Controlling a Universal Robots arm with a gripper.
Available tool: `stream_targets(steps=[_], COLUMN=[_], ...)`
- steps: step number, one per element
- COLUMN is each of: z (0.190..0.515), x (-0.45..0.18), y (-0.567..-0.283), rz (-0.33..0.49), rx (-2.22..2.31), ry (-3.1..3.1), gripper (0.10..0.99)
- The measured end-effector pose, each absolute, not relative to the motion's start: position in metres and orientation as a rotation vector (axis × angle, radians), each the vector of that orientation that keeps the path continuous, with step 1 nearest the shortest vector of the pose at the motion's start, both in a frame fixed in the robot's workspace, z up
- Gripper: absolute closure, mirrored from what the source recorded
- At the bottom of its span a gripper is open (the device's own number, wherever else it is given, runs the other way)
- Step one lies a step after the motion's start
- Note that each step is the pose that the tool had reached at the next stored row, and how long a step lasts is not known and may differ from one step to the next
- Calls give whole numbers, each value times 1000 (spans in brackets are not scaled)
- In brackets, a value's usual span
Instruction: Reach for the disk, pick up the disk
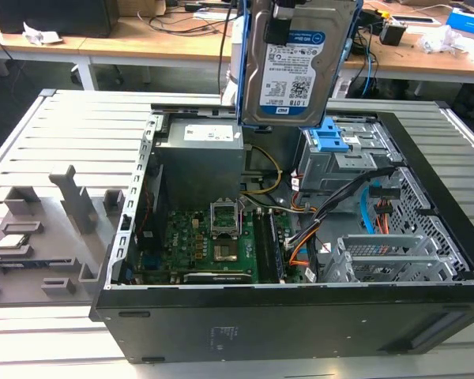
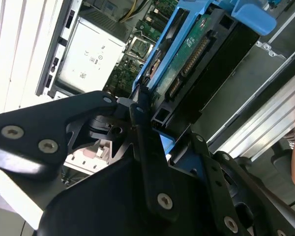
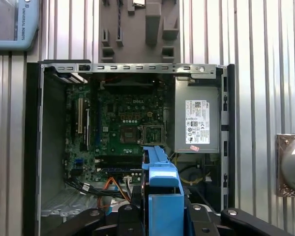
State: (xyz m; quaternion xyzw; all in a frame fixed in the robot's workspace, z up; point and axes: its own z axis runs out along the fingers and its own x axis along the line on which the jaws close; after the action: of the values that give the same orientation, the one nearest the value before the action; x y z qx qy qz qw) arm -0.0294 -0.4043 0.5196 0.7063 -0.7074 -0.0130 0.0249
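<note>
Above the open case (image 1: 261,324), free air surrounds the disk (image 1: 299,63). From the motherboard (image 1: 197,241), the power supply (image 1: 199,158) stands at 12 o'clock, and the drive cage (image 1: 340,162) and cables (image 1: 332,212) at 2.

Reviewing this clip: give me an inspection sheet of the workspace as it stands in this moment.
Surface: slatted grey table carrying an open computer case.
Job's things: disk held in the air above the case, label towards the exterior camera, blue rail along its edges.
Clutter: grey fixture plate at the exterior view's left; power-supply box and motherboard inside the case.
Grippers: gripper shut on the disk.
Cables: orange, blue and black leads lying loose inside the case.
Surroundings: wooden benches with cables and gear behind the table.
</note>
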Motion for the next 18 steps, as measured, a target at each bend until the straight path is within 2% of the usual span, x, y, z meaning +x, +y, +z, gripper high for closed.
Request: stream_targets(steps=[18], z=[520], x=[-29], y=[-446], rz=[-40], rx=[2184], ry=[-2188], gripper=[722])
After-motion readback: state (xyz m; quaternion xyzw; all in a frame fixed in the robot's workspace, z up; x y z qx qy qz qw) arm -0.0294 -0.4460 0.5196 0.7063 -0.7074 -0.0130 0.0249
